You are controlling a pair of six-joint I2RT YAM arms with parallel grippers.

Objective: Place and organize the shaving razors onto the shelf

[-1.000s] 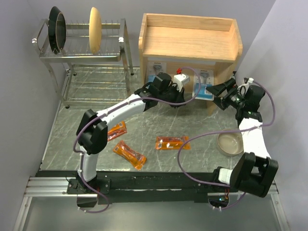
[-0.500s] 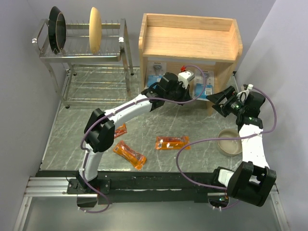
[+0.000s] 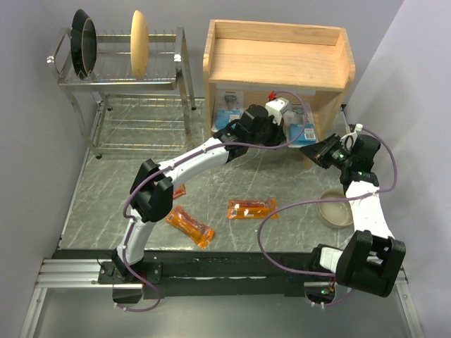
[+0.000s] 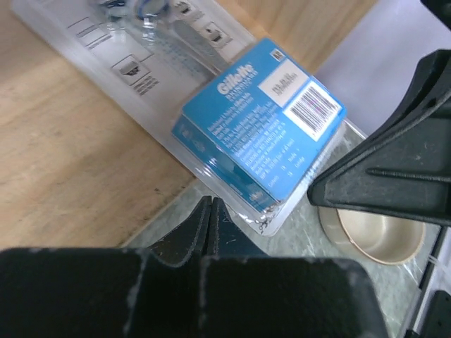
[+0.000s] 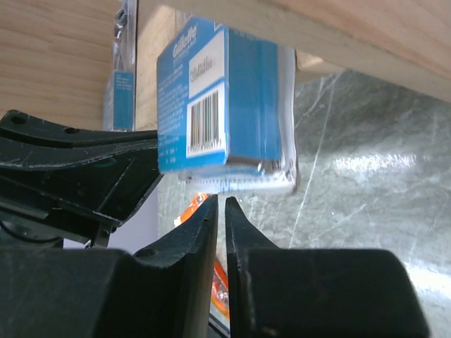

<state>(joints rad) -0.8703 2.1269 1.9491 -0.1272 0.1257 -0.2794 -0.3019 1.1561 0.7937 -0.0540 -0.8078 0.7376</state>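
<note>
The wooden shelf [image 3: 278, 63] stands at the back of the table. One blue-and-white razor card [image 3: 227, 105] sits in its lower tier at the left. A second card [image 3: 302, 127] [image 4: 261, 134] [image 5: 218, 105] lies at the tier's right end, with a corner hanging over the edge. My left gripper [image 3: 280, 132] [image 4: 210, 204] is shut and empty, its tips just short of that card. My right gripper [image 3: 315, 149] [image 5: 220, 203] faces the card's other side, with only a sliver between its jaws and nothing in them. Three orange packets [image 3: 252, 208] [image 3: 189, 225] [image 3: 176, 190] lie on the table.
A beige bowl [image 3: 337, 209] [image 4: 373, 232] sits on the table under my right arm. A chrome dish rack [image 3: 123, 84] holding a dark pan [image 3: 83, 44] and a tan plate [image 3: 139, 42] stands at the back left. The two grippers are close together at the shelf's right leg.
My right gripper has gone from wide open to nearly closed and moved in toward the right-hand card. My left arm has reached further right along the lower tier.
</note>
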